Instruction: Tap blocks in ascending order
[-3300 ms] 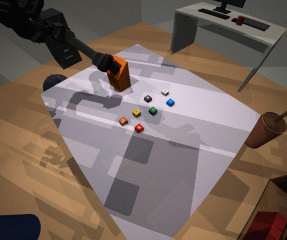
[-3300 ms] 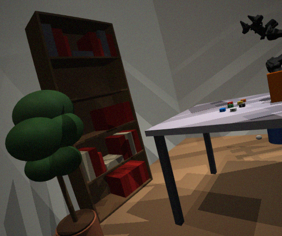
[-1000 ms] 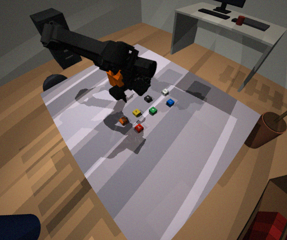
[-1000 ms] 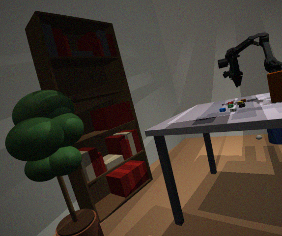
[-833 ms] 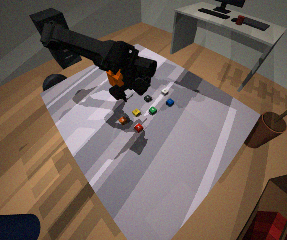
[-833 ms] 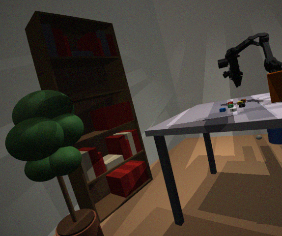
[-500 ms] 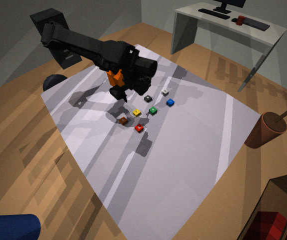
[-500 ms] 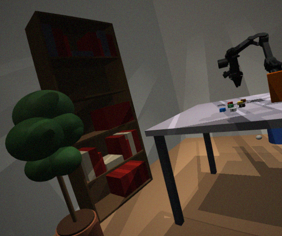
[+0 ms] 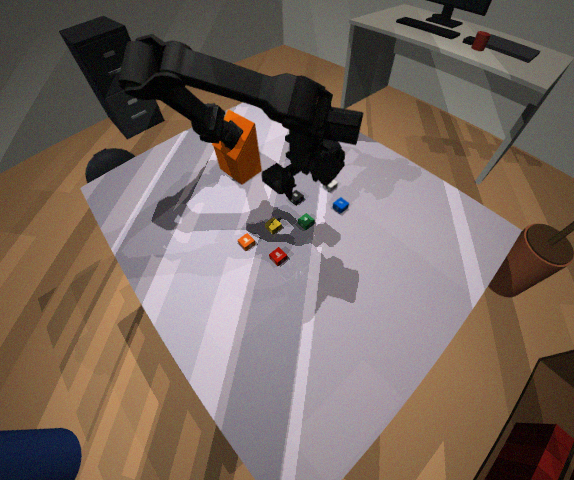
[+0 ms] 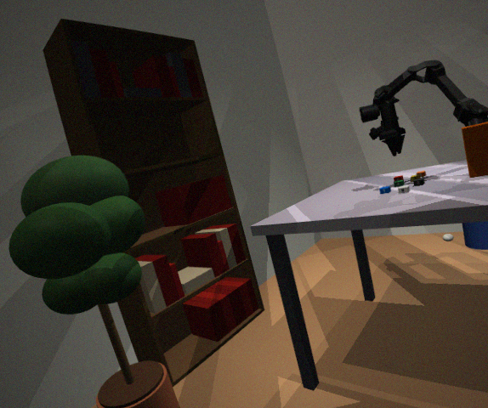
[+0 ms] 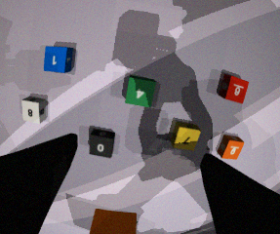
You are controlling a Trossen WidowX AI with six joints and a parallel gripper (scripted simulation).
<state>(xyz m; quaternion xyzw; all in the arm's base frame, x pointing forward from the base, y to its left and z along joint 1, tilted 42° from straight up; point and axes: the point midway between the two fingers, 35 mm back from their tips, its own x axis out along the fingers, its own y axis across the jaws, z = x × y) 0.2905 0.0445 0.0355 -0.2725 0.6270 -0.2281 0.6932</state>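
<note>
My gripper [image 9: 313, 189] [image 10: 395, 153] [image 11: 141, 152] is open and empty, high above the blocks. In the wrist view its tips frame the black block [image 9: 296, 197] [image 11: 101, 142], digit 0, and the yellow block [image 9: 273, 225] [image 11: 185, 136], digit 7. The green block [image 9: 306, 221] [image 11: 140, 91] shows 4, the blue block [image 9: 340, 205] [image 10: 384, 189] [image 11: 58, 59] shows 1, and the white block [image 10: 403, 189] [image 11: 33, 110] shows 8. The red block [image 9: 278, 256] [image 11: 234, 88] and orange block [image 9: 246, 241] [image 11: 231, 147] show barred digits, too blurred to tell 6 from 9.
The blocks lie apart on the grey table [image 9: 390, 330] [image 10: 314, 206]. An orange box [image 9: 240, 155] [image 10: 485, 149] [image 11: 113, 222] stands by the arm's base. A potted plant [image 9: 530, 260] [image 10: 77, 246] and a bookshelf [image 10: 147, 132] stand off the table.
</note>
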